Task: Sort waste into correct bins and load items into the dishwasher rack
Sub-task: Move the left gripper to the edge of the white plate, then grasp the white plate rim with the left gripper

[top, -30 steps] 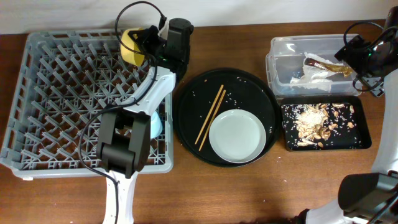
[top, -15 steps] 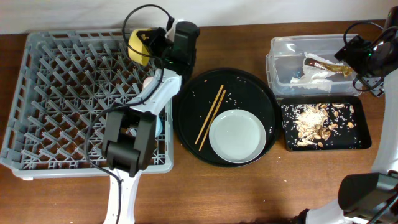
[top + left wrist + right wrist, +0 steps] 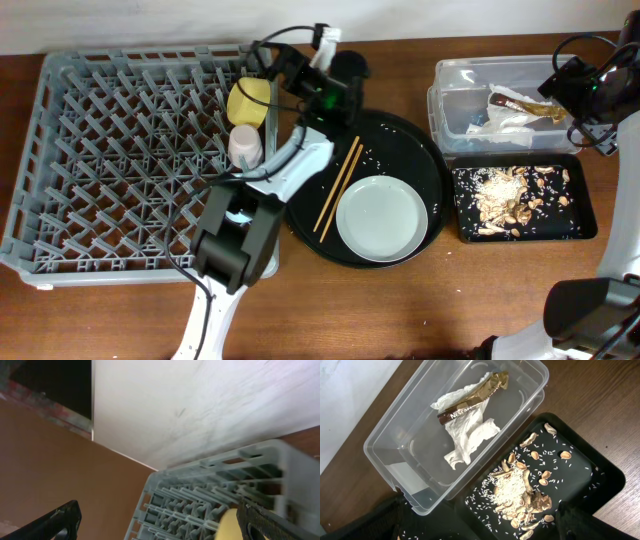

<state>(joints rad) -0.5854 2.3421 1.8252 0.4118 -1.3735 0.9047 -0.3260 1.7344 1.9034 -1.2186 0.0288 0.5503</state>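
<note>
Brown wooden table (image 3: 450, 300). The yellow bowl (image 3: 248, 100) stands on edge in the rack (image 3: 100, 130), just ahead of the left gripper (image 3: 278, 78), whose fingers are spread wide and grasp nothing. Judgement: the bowl looks loaded, so the next move is to the plate (image 3: 380, 218) and chopsticks (image 3: 338, 185) beside the gripper, which call for a low pinch at the edge.

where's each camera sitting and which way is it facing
Overhead: fixed above the table, looking straight down on dishwasher rack and round black tray; left arm and right arm show.
Left wrist: on the left arm, looking sideways over a rack corner toward the wall; fingers at bottom corners.
Right wrist: looks down into clear tub and black tray; blurred fingers at bottom.
Shared: overhead and right wrist both show tub and tray.
</note>
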